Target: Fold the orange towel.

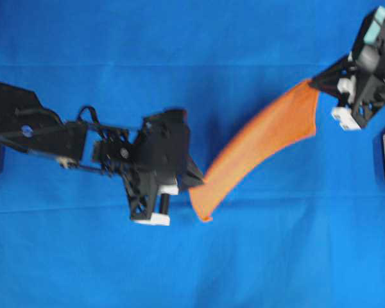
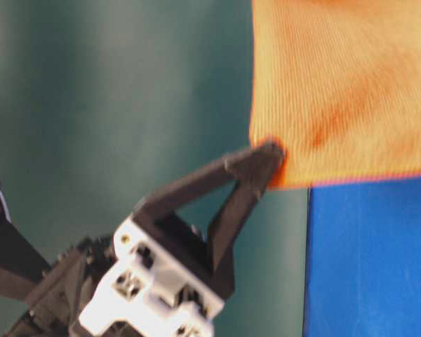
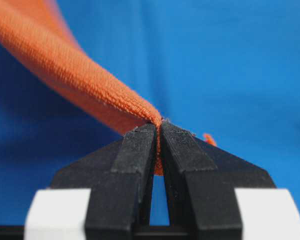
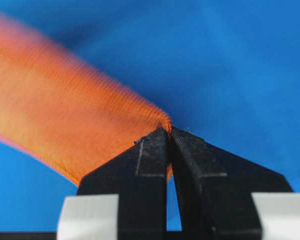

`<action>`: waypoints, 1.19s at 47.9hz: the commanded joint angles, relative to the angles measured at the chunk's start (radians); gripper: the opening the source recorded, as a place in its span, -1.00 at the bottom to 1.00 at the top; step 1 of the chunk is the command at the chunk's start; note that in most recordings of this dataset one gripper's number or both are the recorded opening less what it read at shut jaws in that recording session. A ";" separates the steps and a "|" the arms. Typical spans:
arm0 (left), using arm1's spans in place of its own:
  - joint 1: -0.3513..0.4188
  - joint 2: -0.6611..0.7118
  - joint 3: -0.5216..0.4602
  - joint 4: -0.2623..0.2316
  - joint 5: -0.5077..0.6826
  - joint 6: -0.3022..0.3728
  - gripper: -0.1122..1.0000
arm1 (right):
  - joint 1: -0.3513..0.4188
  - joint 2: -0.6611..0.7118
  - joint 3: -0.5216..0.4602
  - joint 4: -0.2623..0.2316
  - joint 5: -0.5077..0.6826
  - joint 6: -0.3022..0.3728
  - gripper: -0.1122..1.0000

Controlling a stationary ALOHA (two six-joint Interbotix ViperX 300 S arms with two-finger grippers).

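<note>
Two hands pinching orange towel [image 1: 269, 144] corners, left hand [image 1: 197, 176], right hand [image 1: 316, 83] (cloth lifted), blue cloth [image 1: 179, 51] beneath

One camera looks straight down on my desk [image 1: 83, 256]; another sits low and close; both wrist cameras peer along my fingers.

We see the towel [image 1: 263, 144] in bright orange, with a fine ribbed weave of thin parallel lines showing in the close views and a paler pinkish line along its hem. Under it we see a cloth [image 1: 179, 51] of plain, even, saturated blue, with no pattern. Both the left gripper [image 3: 159, 131] and the right gripper [image 4: 169, 134] have matte black fingers with white blocks at their base. The right arm [image 1: 372, 45] is black, with pale teal and white parts near its top.
</note>
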 commanded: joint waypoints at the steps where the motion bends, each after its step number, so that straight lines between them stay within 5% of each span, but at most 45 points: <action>1: -0.029 0.023 -0.077 0.003 -0.026 0.063 -0.77 | -0.038 0.035 -0.049 -0.015 -0.048 -0.005 -0.75; 8: -0.061 0.084 -0.163 0.003 -0.031 0.212 -0.77 | -0.066 0.132 -0.117 -0.052 -0.121 -0.011 -0.75; 18: -0.078 0.175 -0.278 0.003 -0.029 0.276 -0.77 | -0.098 0.301 -0.247 -0.106 -0.178 -0.012 -0.75; 32: -0.081 0.218 -0.314 0.002 -0.043 0.304 -0.77 | -0.100 0.453 -0.393 -0.140 -0.178 -0.014 -0.75; 43: -0.074 0.268 -0.357 0.002 -0.103 0.304 -0.77 | -0.118 0.425 -0.365 -0.144 -0.166 -0.012 -0.75; 57: -0.061 0.403 -0.540 0.002 -0.124 0.311 -0.77 | -0.143 0.275 -0.247 -0.144 -0.126 0.002 -0.75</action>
